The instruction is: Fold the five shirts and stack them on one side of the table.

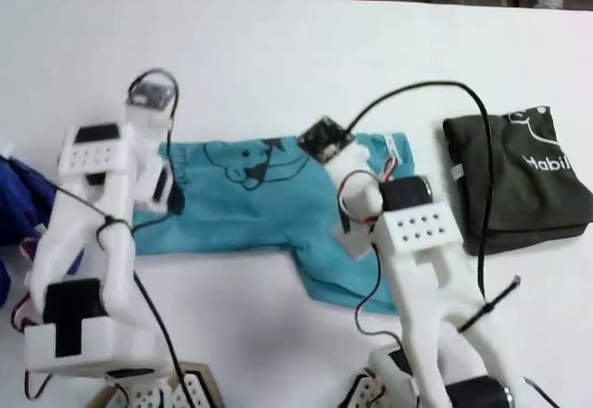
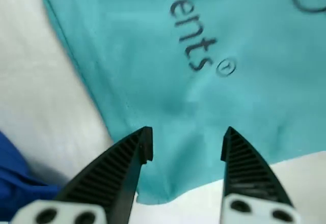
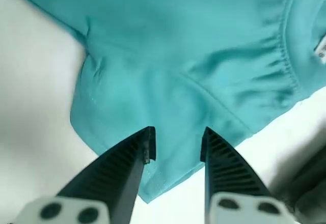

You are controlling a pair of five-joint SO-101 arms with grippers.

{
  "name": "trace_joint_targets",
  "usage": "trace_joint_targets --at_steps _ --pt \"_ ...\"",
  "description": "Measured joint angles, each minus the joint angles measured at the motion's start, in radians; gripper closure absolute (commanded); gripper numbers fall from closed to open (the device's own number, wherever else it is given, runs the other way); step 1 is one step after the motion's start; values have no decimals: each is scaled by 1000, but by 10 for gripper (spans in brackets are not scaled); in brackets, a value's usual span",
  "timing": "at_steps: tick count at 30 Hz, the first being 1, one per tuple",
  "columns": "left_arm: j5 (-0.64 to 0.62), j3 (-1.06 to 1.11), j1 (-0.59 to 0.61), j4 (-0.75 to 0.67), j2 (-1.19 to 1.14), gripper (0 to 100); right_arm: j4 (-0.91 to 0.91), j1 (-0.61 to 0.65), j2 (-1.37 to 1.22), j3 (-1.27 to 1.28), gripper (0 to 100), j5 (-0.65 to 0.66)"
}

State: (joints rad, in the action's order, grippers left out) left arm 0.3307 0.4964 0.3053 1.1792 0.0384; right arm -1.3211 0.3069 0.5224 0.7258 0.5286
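Across the counter (image 1: 278,56) the teal shirt (image 1: 241,195) lies long axis side to side, left pincer (image 2: 187,135) over its hem end, right pincer (image 3: 177,132) over its collar end (both part open, holding nothing).

A teal shirt (image 1: 250,206) with a dark line-drawn cartoon and lettering lies spread flat and sideways across the middle of the white table (image 1: 278,65), its neckline toward the right, its hem toward the left and one sleeve splayed toward the near edge. Just to its right, a strip of bare tabletop between them, a dark green shirt (image 1: 519,185) sits folded into a compact rectangle with white print facing up. A bright blue shirt (image 1: 18,206) lies bunched and unfolded at the table's left edge, partly cut off from sight.
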Motion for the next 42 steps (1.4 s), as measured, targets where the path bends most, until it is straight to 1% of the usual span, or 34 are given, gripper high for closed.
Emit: trace_joint_targets --at_steps 3,6,12,19,22,25,27,31,35,39,42 --pt "40 77 54 -52 8 759 0 -3 54 34 842 2" --pt "60 129 100 -69 8 759 0 -3 80 37 843 2" --pt "89 201 130 -97 15 759 0 -3 86 46 843 2" --pt "89 189 130 -86 18 759 -20 -5 86 46 841 2" --pt "89 126 132 -52 18 759 -38 -2 87 69 841 51" --pt "61 37 132 -12 18 759 -40 49 89 121 841 112" --pt "41 -21 132 0 18 759 -37 100 89 146 843 121" --pt "-52 -77 132 -3 18 759 31 195 89 195 843 115" --pt "-97 -23 101 -75 18 759 118 264 89 278 843 60" --pt "-104 83 61 -183 18 759 149 308 89 315 843 51" --pt "-106 129 61 -245 18 759 163 308 89 318 844 51"
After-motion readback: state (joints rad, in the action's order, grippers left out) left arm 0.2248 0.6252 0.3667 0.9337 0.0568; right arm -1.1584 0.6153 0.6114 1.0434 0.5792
